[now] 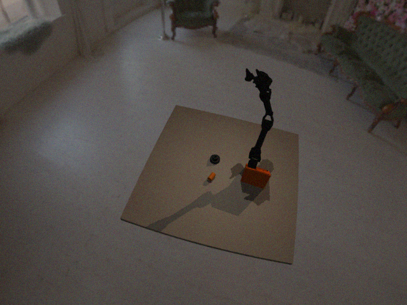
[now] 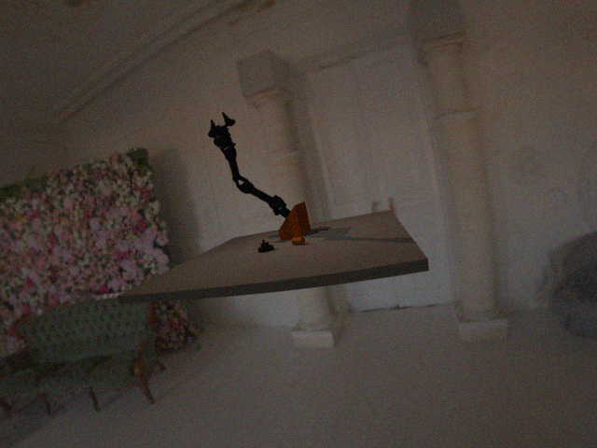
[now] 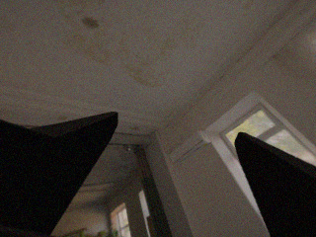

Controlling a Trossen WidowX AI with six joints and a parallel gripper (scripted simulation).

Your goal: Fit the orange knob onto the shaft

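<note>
The orange knob [image 1: 211, 176] [image 2: 298, 240] appears to lie on its side on the board, a short way from the pedestal. The dark round pedestal [image 1: 215, 160] [image 2: 265, 248] stands on the board with its short shaft pointing up and nothing on it. The shaft's flat side cannot be made out, and the knob's hole is not visible. My gripper [image 1: 252, 70] [image 2: 216, 117] [image 3: 176, 127] is open and empty. It is raised high above the board, far from knob and pedestal, with its fingers pointing upward. The wrist view shows only ceiling, wall and window between the fingers.
The tan board [image 1: 184, 131] [image 2: 202, 279] carries the orange wedge-shaped base block [image 1: 255, 177] [image 2: 296, 223] of my arm. The block stands beside the knob and pedestal. The arm's shadow falls across the board. A green sofa [image 1: 371, 65] [image 2: 87, 337] stands on the floor beyond the board.
</note>
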